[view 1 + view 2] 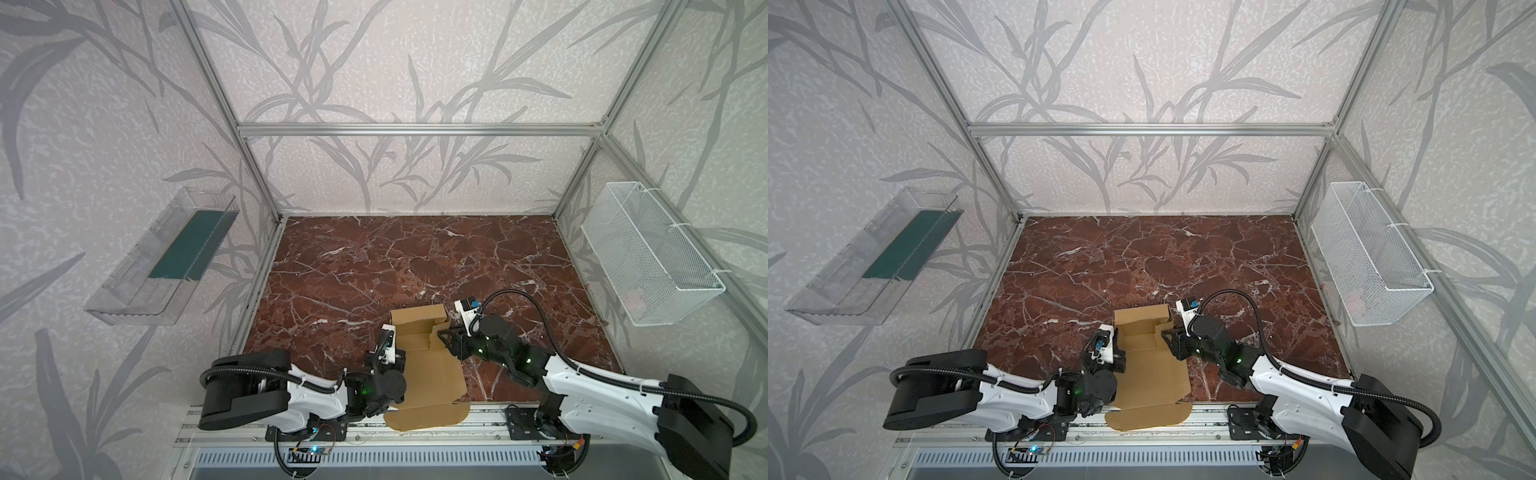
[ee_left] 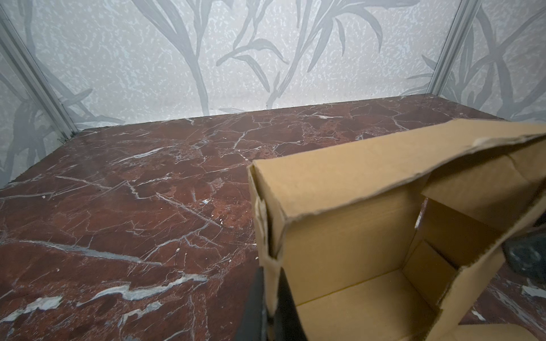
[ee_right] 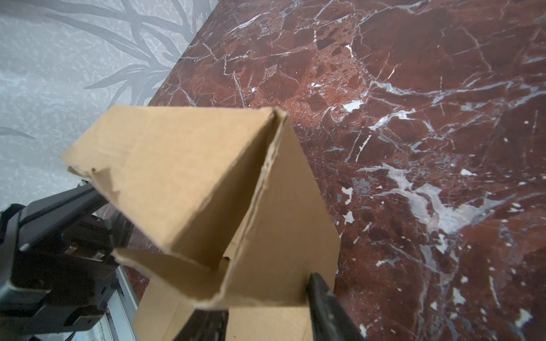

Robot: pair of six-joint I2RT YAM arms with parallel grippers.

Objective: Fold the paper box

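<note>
Red-brown marble tabletop, white veins, inside an alu frame with leaf-print wall panels. Landmark: front rail along the near edge.

paper box: tan corrugated, part-erected.
- Sits across the front rail, roughly mid-length.
- The rounded lid flap overhangs the rail on the arm-base side.
- The flat panel lies on the marble just behind the rail.
- The end wall stands upright at the end farthest from the rail.
- In the left wrist view the end wall is doubled over, with a rough top edge, and an inner tab is folded in at the far corner.

left gripper: behind the rail, on the box's left side. In the left wrist view it is closed on the left side wall. Its black fingers sit one on each face, and the cardboard edge runs up between them.

right gripper: behind the rail, on the box's right side, level with the left one.
- In the right wrist view the jaws stand apart, with the raised right side flap spanning the gap.
- One fingertip is right at the flap's edge; the other is blurred below it.
- Can't tell whether they actually clamp the flap or just bracket it.

Off the table:
- clear plastic bin with a green insert, on the wall well back from the rail's left end.
- white wire basket, on the wall well back from the rail's right end.
</note>
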